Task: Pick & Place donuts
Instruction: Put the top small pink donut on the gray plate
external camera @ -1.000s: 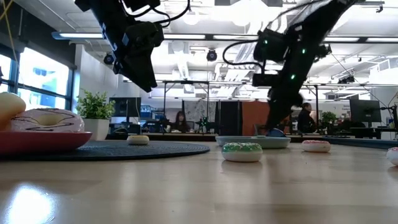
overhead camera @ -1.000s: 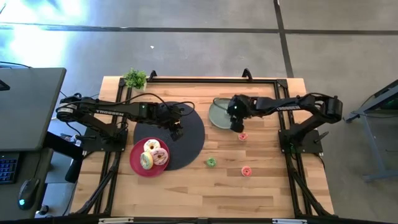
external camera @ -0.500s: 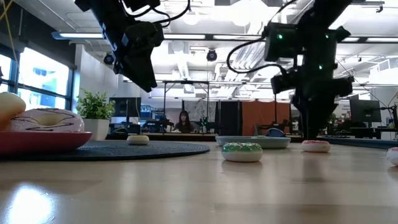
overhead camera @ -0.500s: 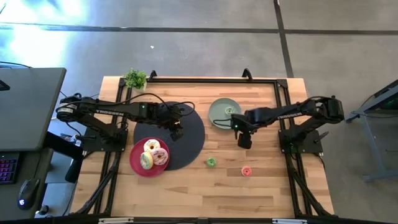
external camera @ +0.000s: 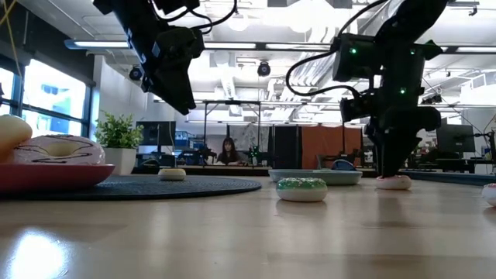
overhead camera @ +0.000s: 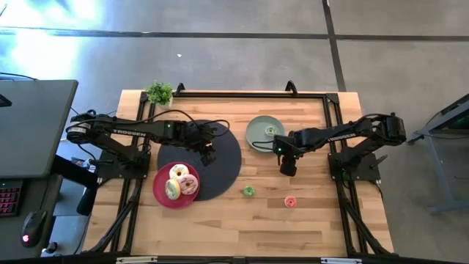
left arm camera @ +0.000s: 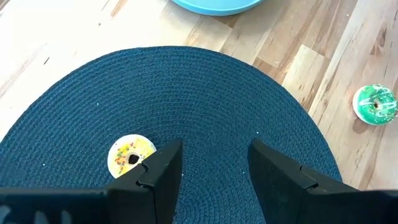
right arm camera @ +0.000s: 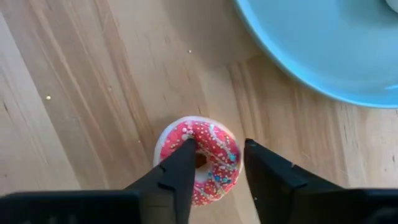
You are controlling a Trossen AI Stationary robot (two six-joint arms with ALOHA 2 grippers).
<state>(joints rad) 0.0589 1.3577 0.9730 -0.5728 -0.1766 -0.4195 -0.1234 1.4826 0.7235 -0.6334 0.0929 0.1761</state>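
My right gripper point(overhead camera: 287, 169) point(right arm camera: 217, 149) is open and points down over a tiny red-pink donut point(right arm camera: 199, 158) point(external camera: 394, 182) that lies flat on the wood beside the sage-green plate point(overhead camera: 256, 136). One finger stands at the donut's hole, the other just outside its ring. My left gripper point(overhead camera: 209, 156) point(left arm camera: 214, 155) hangs open well above the black mat point(overhead camera: 223, 165); a tiny yellow donut point(left arm camera: 130, 155) lies on the mat below it. Three larger donuts point(overhead camera: 181, 183) sit on the red plate point(overhead camera: 160, 191). A tiny donut point(overhead camera: 270, 130) lies on the sage-green plate. My right gripper comes at the red-pink donut from above, one fingertip point(right arm camera: 186, 152) over the hole and the other point(right arm camera: 252, 152) past the ring's outer edge point(right arm camera: 235, 155). The donut lies flat on the table. Whether the fingertips touch it, I cannot tell.
A tiny green donut point(overhead camera: 248, 191) point(external camera: 301, 188) and another red-pink one point(overhead camera: 290, 201) lie on bare wood toward the near edge. A small potted plant point(overhead camera: 159, 92) stands at the far left corner. A black frame point(overhead camera: 249, 94) runs along the table's far and side edges.
My right gripper has moved from the sage-green plate's edge toward the table's near right, over the red-pink donut, and then come down close to it. The left arm has kept still.
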